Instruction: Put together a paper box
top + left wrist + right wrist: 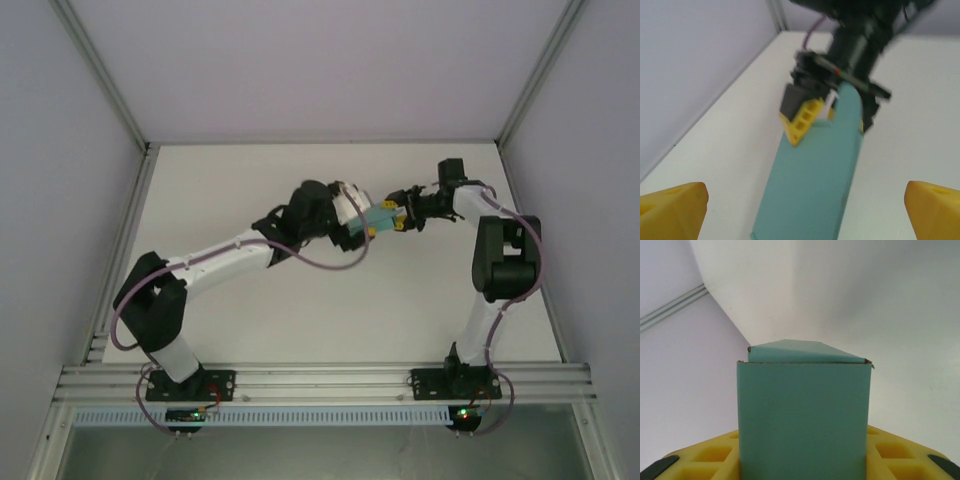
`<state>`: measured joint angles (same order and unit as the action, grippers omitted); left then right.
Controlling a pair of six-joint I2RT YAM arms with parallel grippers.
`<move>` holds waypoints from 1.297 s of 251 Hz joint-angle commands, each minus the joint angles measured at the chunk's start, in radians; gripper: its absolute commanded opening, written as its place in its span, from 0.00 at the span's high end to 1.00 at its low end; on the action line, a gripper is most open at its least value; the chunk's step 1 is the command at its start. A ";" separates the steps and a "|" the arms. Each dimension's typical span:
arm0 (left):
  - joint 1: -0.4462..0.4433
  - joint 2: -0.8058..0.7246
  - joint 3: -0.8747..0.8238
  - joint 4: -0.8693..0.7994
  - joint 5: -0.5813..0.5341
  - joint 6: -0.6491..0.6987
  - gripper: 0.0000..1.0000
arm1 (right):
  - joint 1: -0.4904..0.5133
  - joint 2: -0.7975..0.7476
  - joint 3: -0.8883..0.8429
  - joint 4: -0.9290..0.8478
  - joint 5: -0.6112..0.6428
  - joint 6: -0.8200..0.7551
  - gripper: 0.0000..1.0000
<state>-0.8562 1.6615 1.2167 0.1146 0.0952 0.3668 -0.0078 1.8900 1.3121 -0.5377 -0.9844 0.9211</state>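
Box (pixel 810 185) bridging both grippers
Right gripper (pixel 832 117) is pinching the far end; left gripper (pixel 805 206) is gaping, box's long axis running straight out between its fingers (pixel 675 207).

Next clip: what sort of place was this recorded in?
Probably a lab robot cell, not a home or shop: a white table boxed in by plain panels on an aluminium frame, with the left arm and right arm bolted to a rail at its near edge.

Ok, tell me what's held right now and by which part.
The right hand grips the paper box by one end; the left hand is open, its fingers flanking the other end without touching.
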 commanded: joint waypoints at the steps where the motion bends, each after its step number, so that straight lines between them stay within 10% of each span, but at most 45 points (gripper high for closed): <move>1: 0.004 0.031 0.004 -0.101 -0.139 0.257 0.00 | -0.023 -0.088 -0.010 -0.110 -0.060 0.053 0.55; 85: 0.005 0.110 0.079 -0.169 -0.234 0.306 0.01 | -0.046 -0.125 -0.055 -0.103 -0.158 0.111 0.56; 186: 0.009 0.096 0.041 -0.076 -0.223 0.276 0.42 | -0.032 -0.100 -0.026 -0.182 -0.184 0.046 0.52; 239: 0.011 0.064 0.022 -0.099 -0.180 0.264 0.55 | -0.051 -0.120 -0.004 -0.190 -0.114 0.016 0.38; 273: 0.025 0.039 0.019 -0.185 -0.148 0.238 0.58 | -0.100 -0.173 0.006 -0.071 0.002 -0.002 0.02; 293: 0.037 0.031 0.041 -0.295 -0.121 0.213 0.59 | -0.141 -0.218 -0.021 0.085 0.082 -0.033 0.01; 325: 0.067 0.029 0.087 -0.510 -0.032 0.188 0.63 | -0.135 -0.342 -0.034 0.255 0.239 -0.468 0.01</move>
<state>-0.8162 1.7348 1.2434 -0.1719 -0.0402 0.5961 -0.1509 1.6810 1.2709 -0.4629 -0.9237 0.8478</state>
